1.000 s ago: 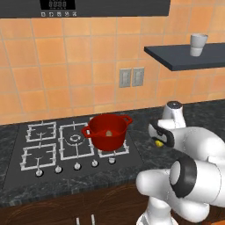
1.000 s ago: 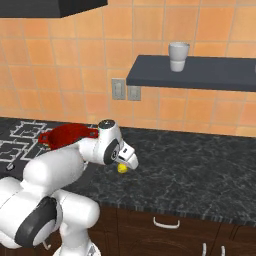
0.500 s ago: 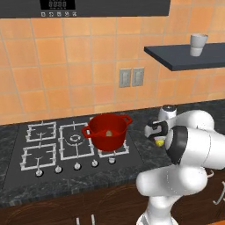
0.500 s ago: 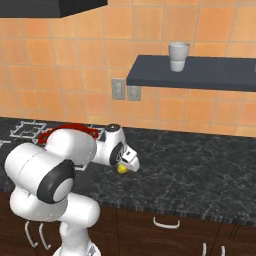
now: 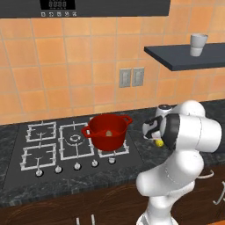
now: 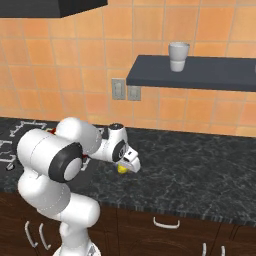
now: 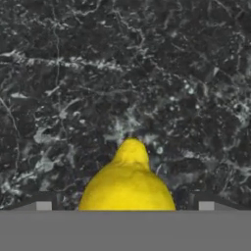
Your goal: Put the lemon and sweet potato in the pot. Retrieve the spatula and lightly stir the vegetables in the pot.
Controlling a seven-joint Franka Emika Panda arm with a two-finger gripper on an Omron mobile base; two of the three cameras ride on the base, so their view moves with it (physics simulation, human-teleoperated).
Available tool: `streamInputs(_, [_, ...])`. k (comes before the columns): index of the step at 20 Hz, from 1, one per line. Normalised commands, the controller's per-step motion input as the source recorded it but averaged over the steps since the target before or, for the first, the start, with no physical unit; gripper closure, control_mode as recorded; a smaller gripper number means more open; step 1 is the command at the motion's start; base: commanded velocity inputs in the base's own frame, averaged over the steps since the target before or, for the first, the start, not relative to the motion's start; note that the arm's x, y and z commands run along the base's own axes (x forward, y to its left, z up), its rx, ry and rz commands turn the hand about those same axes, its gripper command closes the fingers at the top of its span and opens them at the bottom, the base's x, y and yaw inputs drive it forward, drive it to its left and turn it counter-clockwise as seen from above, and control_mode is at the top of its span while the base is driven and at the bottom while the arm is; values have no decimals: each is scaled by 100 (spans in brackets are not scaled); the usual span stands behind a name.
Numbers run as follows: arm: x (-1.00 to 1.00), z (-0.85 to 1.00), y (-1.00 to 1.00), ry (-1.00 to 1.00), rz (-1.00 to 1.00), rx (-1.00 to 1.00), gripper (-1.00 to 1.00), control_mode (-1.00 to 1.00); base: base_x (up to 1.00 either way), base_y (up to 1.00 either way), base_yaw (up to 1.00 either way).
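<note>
The lemon (image 7: 127, 181) lies on the dark speckled counter, bright yellow, right of the stove. My gripper (image 7: 125, 203) stands open around it, one fingertip (image 7: 44, 205) on each side with a gap to the fruit. From the base views, the gripper (image 5: 157, 139) (image 6: 124, 167) points down at the lemon (image 5: 160, 143) (image 6: 121, 169). The red pot (image 5: 107, 131) sits on the stove's right burners, left of the gripper. A small tan lump, the sweet potato (image 5: 108, 132), shows inside it. The spatula is out of view.
The gas stove (image 5: 48, 145) has several knobs along its front. A dark wall shelf (image 6: 195, 72) carries a grey cup (image 6: 178, 56) above the counter. A wall outlet (image 5: 132, 77) is behind the pot. Counter (image 6: 200, 170) stretches to the right.
The arm's elbow and upper links have swung up beside the hand. The gripper has stayed at the lemon with its jaws wide; the lemon has not moved.
</note>
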Motion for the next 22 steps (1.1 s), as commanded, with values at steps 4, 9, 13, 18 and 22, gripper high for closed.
streamInputs(4, [-4, -18, 0, 4, 0, 0, 100, -100, 0, 0, 0])
streamInputs(9, [-19, 5, 0, -2, 0, 0, 100, -100, 0, 0, 0])
streamInputs(13, [-58, 93, 26, -29, 0, 0, 100, -100, 0, 0, 0])
streamInputs(18, [-49, 100, 65, -31, 0, 0, 100, -100, 0, 0, 0])
streamInputs(22, [-46, 100, 84, -18, 4, 0, 100, -100, 0, 0, 0])
